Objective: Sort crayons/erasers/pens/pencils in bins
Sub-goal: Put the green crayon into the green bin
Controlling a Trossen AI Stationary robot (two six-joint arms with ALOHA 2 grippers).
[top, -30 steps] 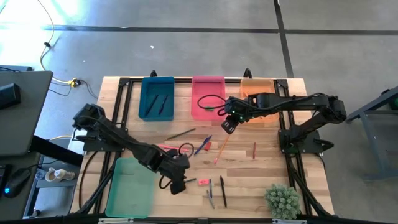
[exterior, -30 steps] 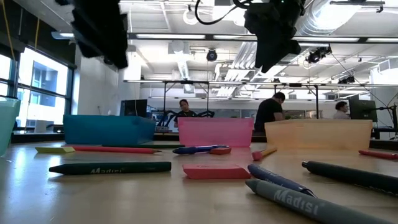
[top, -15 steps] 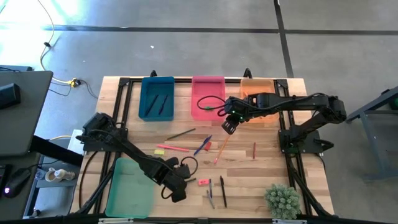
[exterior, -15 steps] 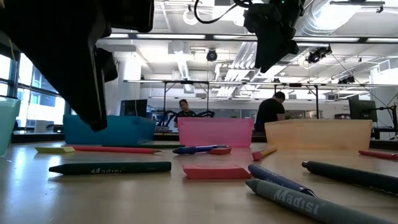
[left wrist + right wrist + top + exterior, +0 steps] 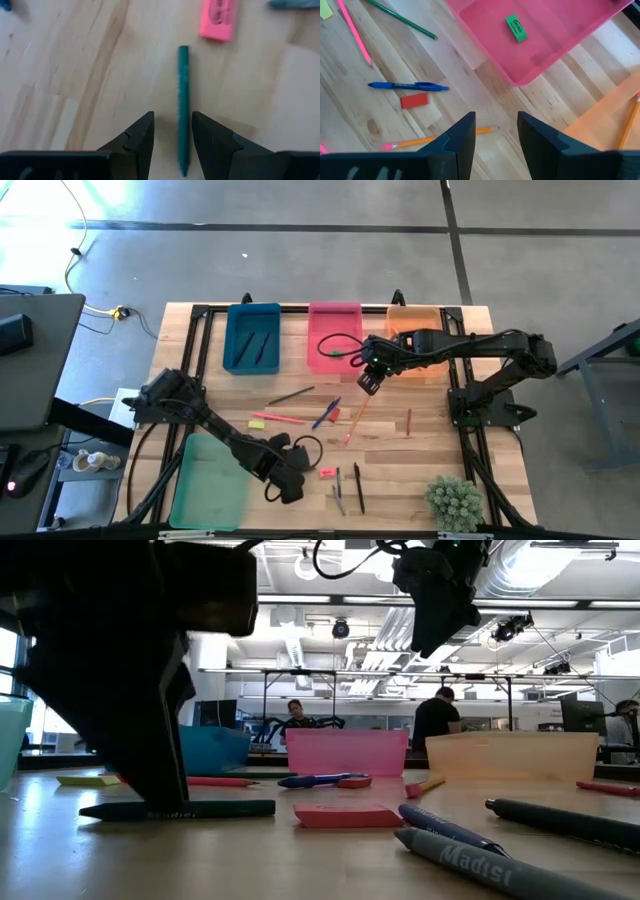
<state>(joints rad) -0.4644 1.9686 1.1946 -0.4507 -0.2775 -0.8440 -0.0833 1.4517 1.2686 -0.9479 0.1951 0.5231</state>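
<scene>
So the left gripper (image 5: 172, 135) is down low over the desk (image 5: 420, 455), fingers parted with nothing clamped, and the dark green crayon (image 5: 183, 107) lies flat on the wood with its near end running right into the gap between them, closer to one finger. A pink eraser (image 5: 218, 19) sits just past the crayon's far end, not touching it. The right gripper (image 5: 495, 132) hangs open and empty above the desk next to the pink bin (image 5: 545, 35), which has a green eraser (image 5: 516, 28) lying in it. An orange pencil (image 5: 437, 139) lies on the wood below that gripper, with a blue pen (image 5: 407, 86) nearby.
</scene>
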